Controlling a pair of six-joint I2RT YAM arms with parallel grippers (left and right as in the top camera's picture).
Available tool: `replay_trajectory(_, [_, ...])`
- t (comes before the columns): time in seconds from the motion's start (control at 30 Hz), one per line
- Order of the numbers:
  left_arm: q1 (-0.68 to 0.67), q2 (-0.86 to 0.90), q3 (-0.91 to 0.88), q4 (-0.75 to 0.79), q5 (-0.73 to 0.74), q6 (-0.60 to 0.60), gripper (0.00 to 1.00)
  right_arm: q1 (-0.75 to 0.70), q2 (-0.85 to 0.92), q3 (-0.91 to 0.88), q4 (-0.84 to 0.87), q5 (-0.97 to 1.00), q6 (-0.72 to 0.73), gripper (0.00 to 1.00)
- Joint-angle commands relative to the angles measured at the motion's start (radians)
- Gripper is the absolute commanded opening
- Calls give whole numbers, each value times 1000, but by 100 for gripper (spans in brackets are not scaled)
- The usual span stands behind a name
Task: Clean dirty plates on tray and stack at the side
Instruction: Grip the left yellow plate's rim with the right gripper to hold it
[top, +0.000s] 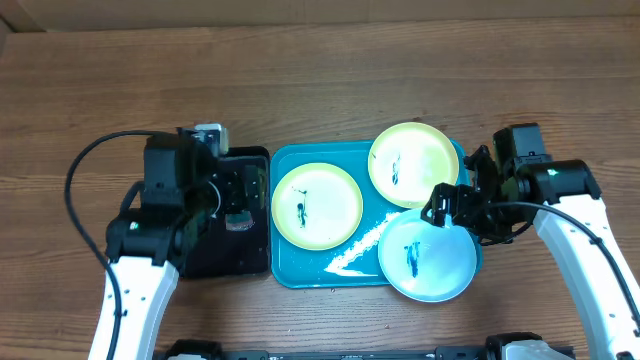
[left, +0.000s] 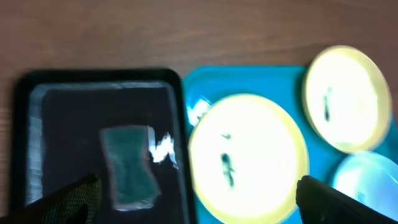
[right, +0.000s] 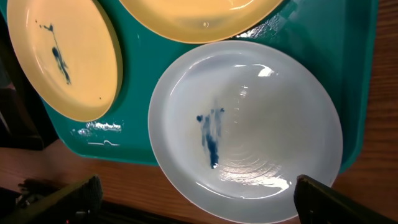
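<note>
**While Three Smeared Plates Wait, Both Grippers Hang Wide Open**

Since nothing has been picked up yet, the left gripper (left: 198, 186) stands with its jaws spread and empty at the left of the overhead frame, above the small black rectangular plastic tray (left: 25, 124). A teal-green rectangular sponge (left: 129, 165) lies flat in that tray, apparently parked there as the wiping tool, so this arm looks placed to take it. Just beside it to the right, the large bright teal plastic tray (top: 300, 272) holds all three plates, each with a dark smear. A pale yellow-green round plate (top: 317, 205) sits centre-left. A second yellow-green plate (top: 413, 165) at upper right laps over the top rim. A light blue round plate (top: 428, 255) at lower right overhangs the rim above the brown wooden table (top: 320, 70). The right gripper (right: 198, 183), fingers equally parted and gripping nothing, hovers over the blue plate, probably because its overhanging edge offers the easiest hold. No plate is stacked at the side.
</note>
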Motion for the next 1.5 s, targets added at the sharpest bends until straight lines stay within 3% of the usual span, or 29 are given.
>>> replay_trajectory(0.0, [-6, 35, 22, -6, 106, -14, 100, 71, 33, 25, 11, 32, 15, 100])
replay_trajectory(0.23, [-6, 76, 22, -15, 96, -14, 100, 328, 135, 26, 203, 91, 117, 100])
replay_trajectory(0.4, [-6, 97, 22, -23, 92, -14, 100, 404, 277, 26, 359, 64, 188, 100])
replay_trajectory(0.53, [-6, 114, 22, -40, 48, -14, 100, 403, 401, 26, 470, -48, 169, 84])
replay_trajectory(0.8, [-6, 124, 21, -46, 18, -14, 100, 403, 453, 38, 597, -70, 161, 78])
replay_trajectory(0.93, [-6, 127, 21, -44, 18, -15, 100, 401, 457, 39, 628, -43, 191, 63])
replay_trajectory(1.1, [-6, 127, 21, -44, 18, -15, 100, 404, 474, 38, 634, -18, 195, 37])
replay_trajectory(1.47, [-6, 127, 21, -47, 18, -15, 100, 410, 534, 38, 641, -18, 218, 28])
